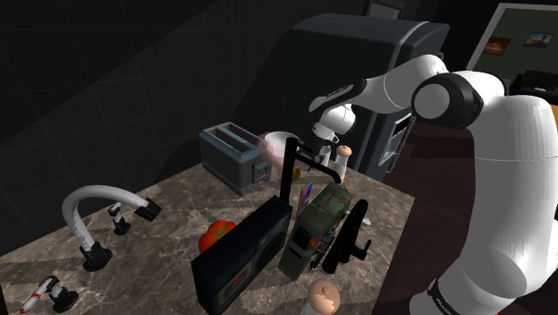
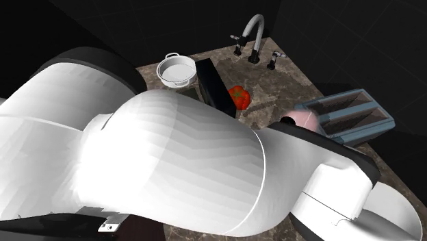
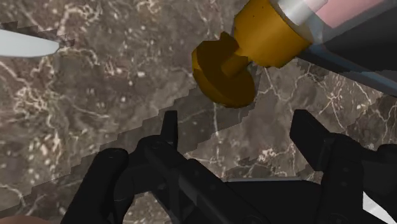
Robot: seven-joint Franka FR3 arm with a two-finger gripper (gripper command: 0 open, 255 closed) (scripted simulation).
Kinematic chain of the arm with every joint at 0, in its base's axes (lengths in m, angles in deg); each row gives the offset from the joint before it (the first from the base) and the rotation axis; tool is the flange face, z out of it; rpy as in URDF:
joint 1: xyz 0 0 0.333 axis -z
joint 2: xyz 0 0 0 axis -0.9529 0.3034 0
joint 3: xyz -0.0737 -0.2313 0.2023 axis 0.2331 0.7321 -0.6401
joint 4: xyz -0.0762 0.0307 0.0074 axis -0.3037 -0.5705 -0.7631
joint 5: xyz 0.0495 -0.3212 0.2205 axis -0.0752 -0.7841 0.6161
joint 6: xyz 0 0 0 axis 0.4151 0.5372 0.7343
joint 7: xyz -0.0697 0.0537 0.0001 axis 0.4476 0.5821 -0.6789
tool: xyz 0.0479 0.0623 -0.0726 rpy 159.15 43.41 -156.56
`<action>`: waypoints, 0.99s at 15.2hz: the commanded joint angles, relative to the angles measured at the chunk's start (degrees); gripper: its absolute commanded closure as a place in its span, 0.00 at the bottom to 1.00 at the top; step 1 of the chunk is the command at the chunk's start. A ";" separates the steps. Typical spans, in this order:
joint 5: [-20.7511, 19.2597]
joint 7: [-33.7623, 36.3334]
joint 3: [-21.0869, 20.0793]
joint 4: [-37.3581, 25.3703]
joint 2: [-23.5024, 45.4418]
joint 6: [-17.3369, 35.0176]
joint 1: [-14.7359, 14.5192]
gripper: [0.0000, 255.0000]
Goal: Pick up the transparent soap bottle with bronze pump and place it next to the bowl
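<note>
**Open fingers just short of the pump**

The fingers (image 3: 168, 130) stand apart and hold nothing. I judge that they are open so that the bottle can pass between them. Just beyond them the bronze pump (image 3: 222, 75) faces them. Behind it is the clear soap bottle (image 3: 343, 16), pink inside, over the marble tabletop (image 3: 95, 95). The shoulder view adds the pale bowl (image 1: 279, 141), beside the toaster (image 1: 234, 154).

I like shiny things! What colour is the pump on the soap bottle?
Golden bronze: the pump shows clearest in the wrist view.
</note>
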 commanded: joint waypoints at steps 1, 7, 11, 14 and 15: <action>0.00 0.01 0.01 0.01 0.00 0.01 0.01 0.00; -1.52 0.84 1.12 -0.52 -3.19 -4.05 1.01 0.00; -1.91 1.06 1.39 -0.78 -3.95 -5.15 1.28 0.00; -1.91 1.06 1.39 -0.78 -3.95 -5.16 1.28 0.00; -1.91 1.06 1.39 -0.78 -3.95 -5.16 1.28 0.00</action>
